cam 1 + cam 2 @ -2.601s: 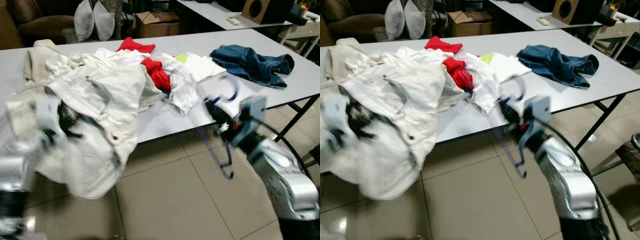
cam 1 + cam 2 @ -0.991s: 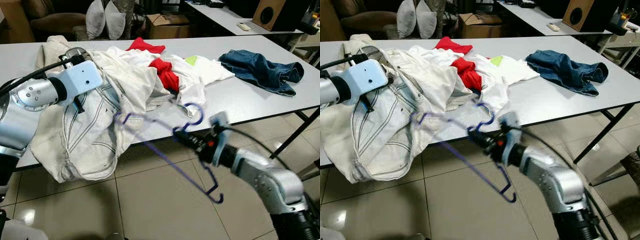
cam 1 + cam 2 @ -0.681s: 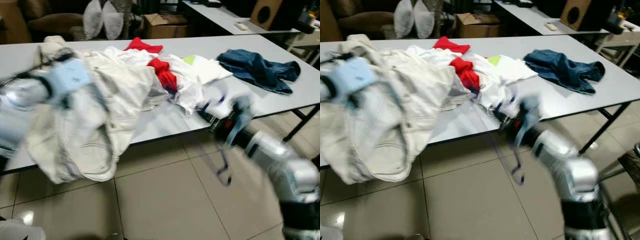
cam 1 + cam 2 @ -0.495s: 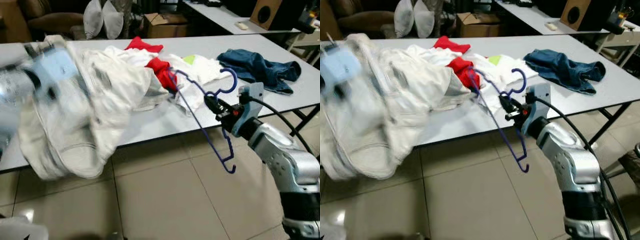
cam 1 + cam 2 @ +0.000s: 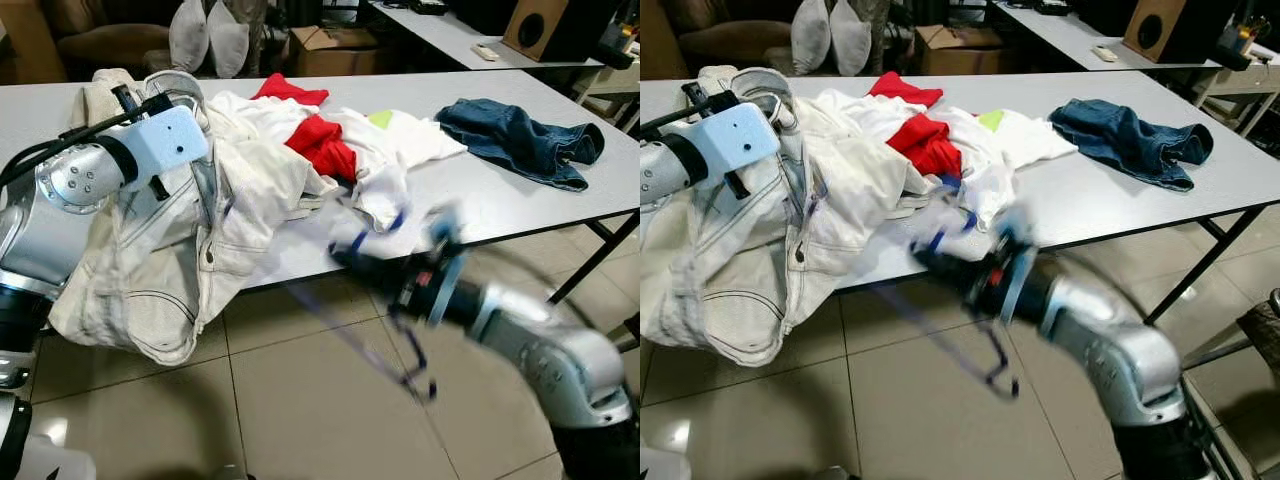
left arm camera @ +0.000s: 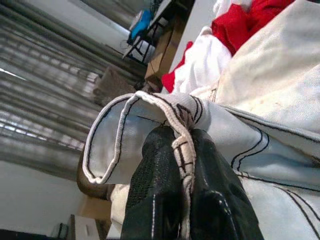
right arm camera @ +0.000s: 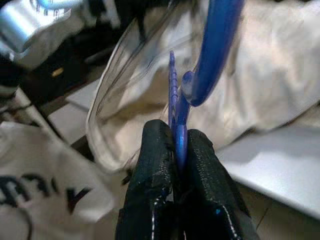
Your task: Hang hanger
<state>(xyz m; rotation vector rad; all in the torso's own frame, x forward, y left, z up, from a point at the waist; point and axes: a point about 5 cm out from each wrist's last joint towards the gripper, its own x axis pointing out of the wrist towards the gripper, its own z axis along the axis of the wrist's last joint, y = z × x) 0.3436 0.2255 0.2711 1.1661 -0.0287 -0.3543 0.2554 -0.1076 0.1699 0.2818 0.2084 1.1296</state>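
Fingers clamped: right gripper (image 7: 175, 150) on blue hanger (image 7: 212, 55), left gripper (image 6: 185, 165) on white jacket (image 5: 240, 190) hem.
Jacket hangs off grey table (image 5: 520, 195), left of frame; hanger blurred, lower centre.

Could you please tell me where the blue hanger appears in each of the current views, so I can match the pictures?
Left eye view: the blue hanger, blurred, is below centre, before the table edge.
Right eye view: left of centre, low, blurred.
Left wrist view: not in it.
Right wrist view: centre, clamped between the right gripper fingers.
Shared landmark: the white denim jacket held by the left gripper.
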